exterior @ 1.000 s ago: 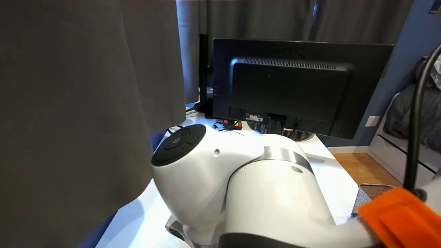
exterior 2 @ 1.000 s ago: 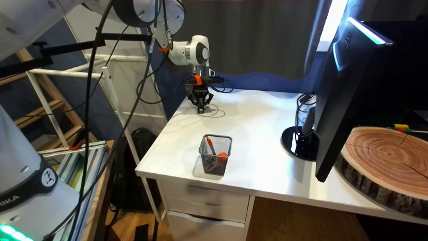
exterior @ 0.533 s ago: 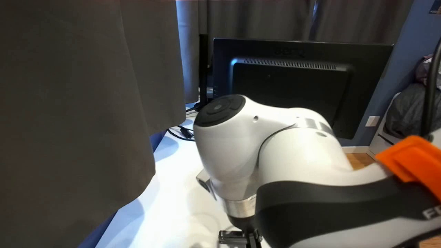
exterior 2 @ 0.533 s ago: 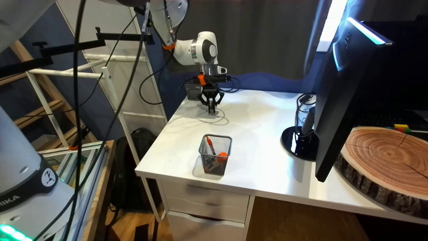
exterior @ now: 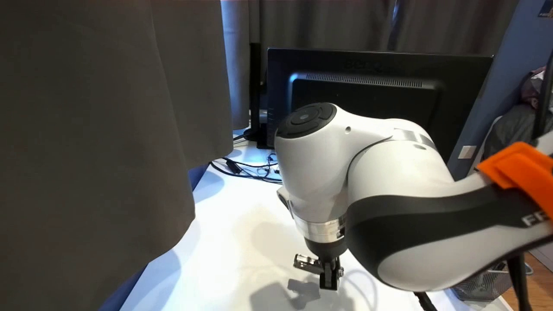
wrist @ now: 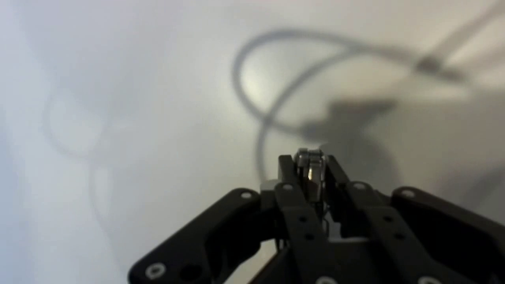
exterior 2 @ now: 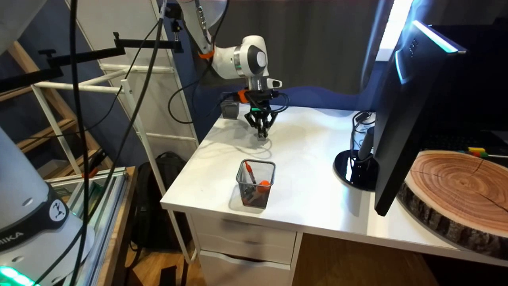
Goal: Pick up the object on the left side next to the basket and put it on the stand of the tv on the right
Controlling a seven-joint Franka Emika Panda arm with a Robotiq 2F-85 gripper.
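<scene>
The black two-finger gripper (wrist: 310,159) is pointing downward, its fingers (wrist: 287,169) standing almost together and clamping a small shiny metal object (wrist: 313,183) from both sides in the narrow gap. This object is hanging with the gripper above the white rectangular desktop (exterior 2: 309,147), and the white jointed robot arm (exterior: 311,181) is supporting both. In an exterior view, a dark grey box-shaped basket (exterior 2: 230,110) is standing near the gripper, at the far corner of the desktop. A wire-mesh pen basket (exterior 2: 260,161) is standing by the front edge, containing an orange-topped slender item (exterior 2: 249,169). The glossy black round-based stand (exterior 2: 361,179) is resting well apart from the object and carrying the large black flat monitor (exterior: 371,93). A round bark-edged wood slab (exterior 2: 460,194) is lying on the monitor's opposite side from the gripper.
</scene>
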